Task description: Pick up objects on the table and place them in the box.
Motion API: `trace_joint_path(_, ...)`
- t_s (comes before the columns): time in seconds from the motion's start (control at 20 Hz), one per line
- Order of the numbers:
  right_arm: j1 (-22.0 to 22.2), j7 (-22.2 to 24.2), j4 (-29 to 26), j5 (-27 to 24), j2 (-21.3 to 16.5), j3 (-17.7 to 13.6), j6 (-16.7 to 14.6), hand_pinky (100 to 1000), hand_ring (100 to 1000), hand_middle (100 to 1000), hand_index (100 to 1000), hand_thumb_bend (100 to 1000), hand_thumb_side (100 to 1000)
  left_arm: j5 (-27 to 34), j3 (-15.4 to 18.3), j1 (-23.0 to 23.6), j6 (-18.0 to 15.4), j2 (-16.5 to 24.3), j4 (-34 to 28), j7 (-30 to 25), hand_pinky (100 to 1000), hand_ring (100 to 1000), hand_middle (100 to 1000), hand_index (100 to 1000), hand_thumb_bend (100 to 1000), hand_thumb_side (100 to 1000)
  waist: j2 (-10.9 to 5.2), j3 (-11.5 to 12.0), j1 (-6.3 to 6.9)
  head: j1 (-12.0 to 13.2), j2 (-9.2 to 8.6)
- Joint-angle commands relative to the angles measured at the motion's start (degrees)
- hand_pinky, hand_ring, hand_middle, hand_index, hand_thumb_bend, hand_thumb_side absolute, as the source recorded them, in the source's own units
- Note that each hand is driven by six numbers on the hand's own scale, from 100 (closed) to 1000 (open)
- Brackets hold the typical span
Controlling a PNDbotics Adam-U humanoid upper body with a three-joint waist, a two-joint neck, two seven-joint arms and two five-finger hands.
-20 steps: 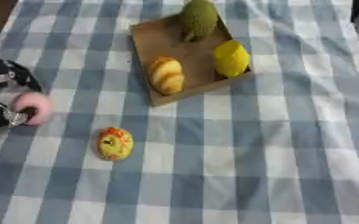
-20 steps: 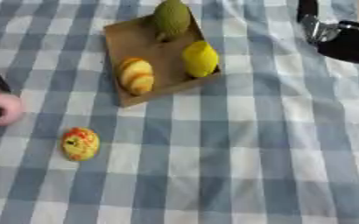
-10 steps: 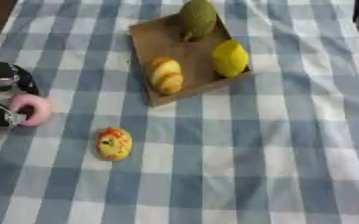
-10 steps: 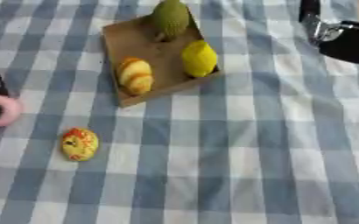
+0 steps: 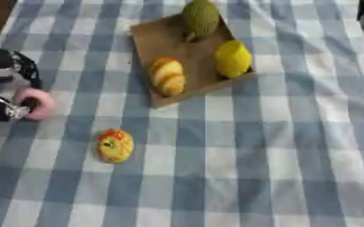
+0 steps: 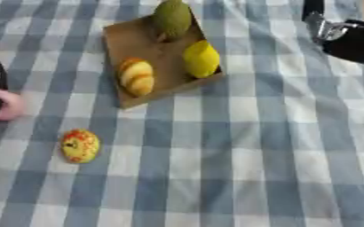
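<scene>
Our left hand (image 5: 5, 95) sits at the left edge of the table (image 5: 278, 150), its dark fingers curled round a pink rounded object (image 5: 36, 104), which it grips just above the checked cloth. We can make out a silver part of the hand lying across the near side of the pink thing; the rest of the hand runs out of view to the left.

Counting what we see: one pink object in the hand, one yellow object with red-orange markings (image 5: 115, 145) lying loose on the cloth, and three things already in the box (image 5: 158, 42). Those three are one green oval fruit (image 5: 200, 17) at the far end, one yellow lemon-like fruit (image 5: 232, 58) by the right wall, and one orange-and-yellow ridged item (image 5: 169, 76) near the front left of the box. The loose yellow object lies near the pink one, toward us and a little to the right, well apart from the box.

The box is a single shallow brown tray, set askew on the blue-and-white checks.

Our right hand (image 6: 348, 37) shows at the upper right corner, black with a silver joint, apart from everything; we cannot tell how its fingers stand.
</scene>
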Motion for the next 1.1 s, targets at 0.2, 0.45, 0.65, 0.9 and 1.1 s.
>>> trace_joint_path(0.2,-3.29,2.00,-0.82,-2.17,-1.36,0.56,1.42,717,734,796,829,100,571,3.08,2.58,-5.21,2.64,1.25,-5.63,-0.13,828,755,650,605,100,427,-2.11,0.28,-0.01,0.27,0.48)
trace_joint_path(0.45,-6.38,4.12,-0.82,-3.27,0.16,1.94,2.09,716,734,799,833,100,598,4.06,2.26,-11.21,3.70,-1.86,-5.23,1.93,824,749,644,606,100,265,-2.50,0.28,-0.08,0.54,0.40)
trace_joint_path(0.65,-9.74,6.44,-0.82,-4.95,2.60,3.25,3.97,707,725,797,836,100,651,4.22,0.52,-15.88,2.97,-5.28,-2.40,4.00,819,746,642,606,100,279,-2.71,-0.12,-0.08,1.16,0.13)
trace_joint_path(0.9,-12.49,7.87,-0.82,-6.25,4.79,4.38,5.63,705,723,796,836,100,656,3.42,-1.02,-19.72,1.54,-7.96,1.06,6.33,816,743,639,605,100,285,-2.59,-0.71,-0.01,1.98,-0.16)
trace_joint_path(1.1,-13.09,7.66,-0.82,-6.23,5.54,4.43,6.09,702,719,794,834,100,657,3.38,-1.51,-22.48,0.82,-10.17,4.07,7.92,813,741,637,606,100,292,-2.41,-1.43,0.02,2.57,-0.53)
